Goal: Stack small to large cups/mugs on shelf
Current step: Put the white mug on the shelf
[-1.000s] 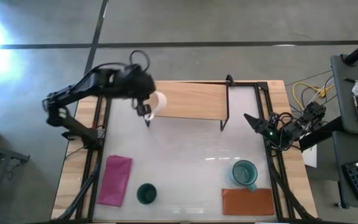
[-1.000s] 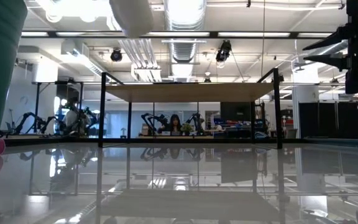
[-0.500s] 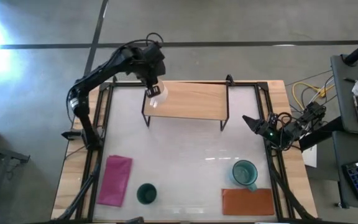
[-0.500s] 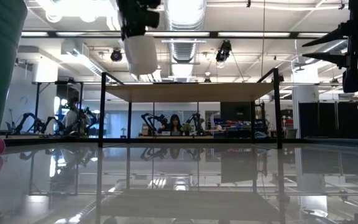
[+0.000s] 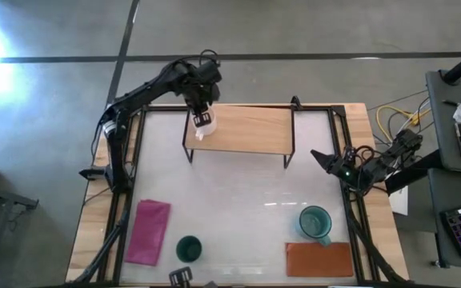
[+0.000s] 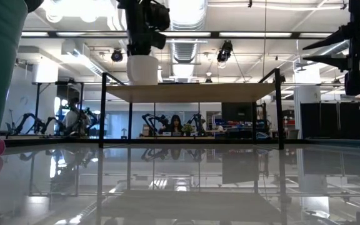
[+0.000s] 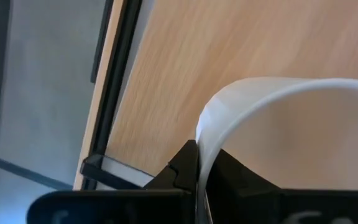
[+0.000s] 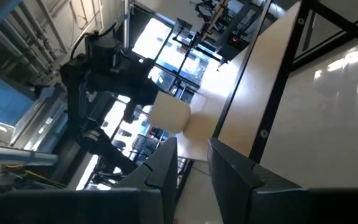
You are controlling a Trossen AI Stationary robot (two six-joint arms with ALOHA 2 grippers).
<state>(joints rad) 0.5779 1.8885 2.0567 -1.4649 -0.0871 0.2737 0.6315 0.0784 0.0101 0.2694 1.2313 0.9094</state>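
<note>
High view: I have the left gripper (image 5: 202, 112) over the left end of the shelf (image 5: 246, 129), which stands along the table's (image 5: 238, 208) far edge. Its fingers are closed on the rim of the white mug (image 5: 205, 124). The right gripper (image 5: 325, 155) waits at the table's right edge with its fingers apart, holding nothing. The teal mug (image 5: 315, 222) stands near the front right corner, beside the brown mat (image 5: 320, 259). The green cup (image 5: 188, 249) stands at the front edge, next to the pink cloth (image 5: 150, 231).

Low view: the white mug's base appears to meet the board; I cannot confirm full contact.

Left wrist view: one finger sits inside the mug wall, one outside, clamped on the rim. The mug is plain, smooth and upright.

Right wrist view: the mug sits near the board's end.

Risk, in my judgement: the mug is close to the shelf's left edge. Releasing before it is seated, or dragging a finger on withdrawal, could tip it off.
</note>
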